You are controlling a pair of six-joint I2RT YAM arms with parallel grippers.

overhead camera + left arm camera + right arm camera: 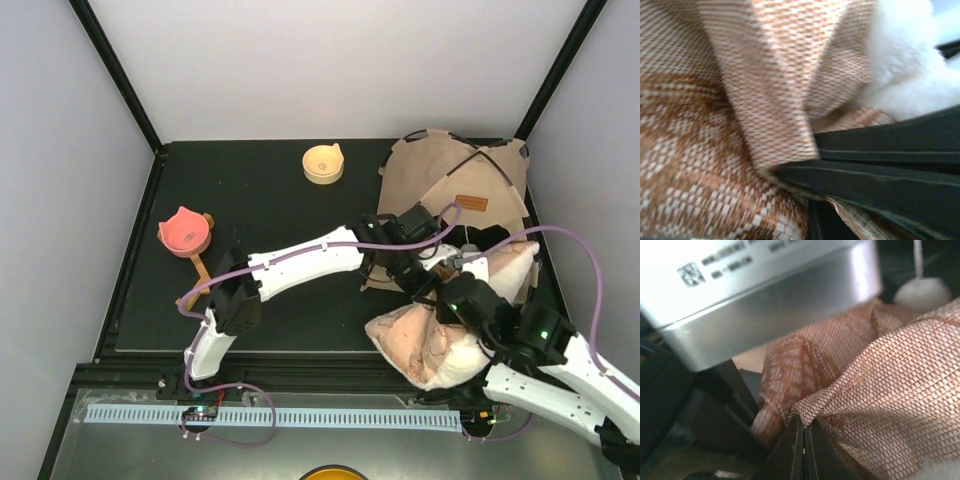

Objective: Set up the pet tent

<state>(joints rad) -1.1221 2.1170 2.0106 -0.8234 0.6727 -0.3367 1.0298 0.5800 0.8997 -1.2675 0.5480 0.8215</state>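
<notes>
The pet tent (450, 180) stands set up at the back right of the mat, tan canvas with a brown label patch (470, 202) and thin black poles (490, 160). In front of it the beige patterned pillow (435, 345) is bunched between both arms. My left gripper (418, 278) is shut, pinching a fold of the pillow's woven cloth (765, 100) in its dark fingers (850, 175). My right gripper (804, 432) is shut on another fold of the pillow (890, 390). The tent's white ball (922, 290) hangs on its string behind that fold.
A pink cat-eared bowl (184, 230) sits at the mat's left and a beige one (323, 163) at the back middle. White walls with black frame posts (120, 75) close in the black mat (260, 200). The left arm's silver housing (765, 295) hangs just above my right gripper.
</notes>
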